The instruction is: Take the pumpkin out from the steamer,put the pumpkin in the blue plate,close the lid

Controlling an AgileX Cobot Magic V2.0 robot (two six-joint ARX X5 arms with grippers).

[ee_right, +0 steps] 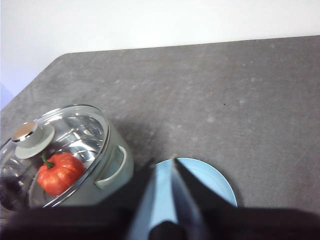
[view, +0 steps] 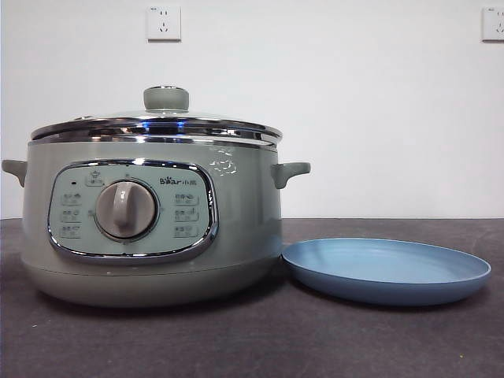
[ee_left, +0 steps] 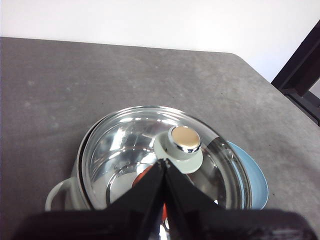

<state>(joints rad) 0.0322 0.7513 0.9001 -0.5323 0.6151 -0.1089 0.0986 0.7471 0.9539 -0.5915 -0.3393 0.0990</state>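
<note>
**Waiting over a shut pot, with plenty left to fumble**

Starting closest in: left gripper (ee_left: 164, 162), jaws pressed tight together, poised above the lid (ee_left: 150, 145) and just short of its knob (ee_left: 185, 140). No way to take that knob with the jaws shut like this. Must part first, or risk simply prodding the glass and skating the lid sideways on its chrome rim.

Over on the other side, right gripper (ee_right: 162, 162), jaws a little apart with nothing between them, hanging above the blue plate (ee_right: 210, 182).

Next out, the lid itself, seated squarely on the steamer (view: 236, 228). Smooth round knob, so likely to slip in a shallow or off-centre pinch. Lifted crooked, could drag its rim on the pot and drop back with a clatter.

Under the glass, the pumpkin (ee_right: 60, 172), orange-red, green stem up, resting inside the pot, off to one side of the knob. Ribbed and rounded, so probably prone to rolling out of a loose grip. Deep pot walls too: could clip the rim on the way in.

Beyond the pot's flank, plate bare, lying just beside the steamer's base on the dark table (view: 354, 339). Shallow rim, so a pumpkin dropped from height could well roll off.

Farthest back, white wall and two sockets (view: 164, 24). No arm visible from the front.
</note>
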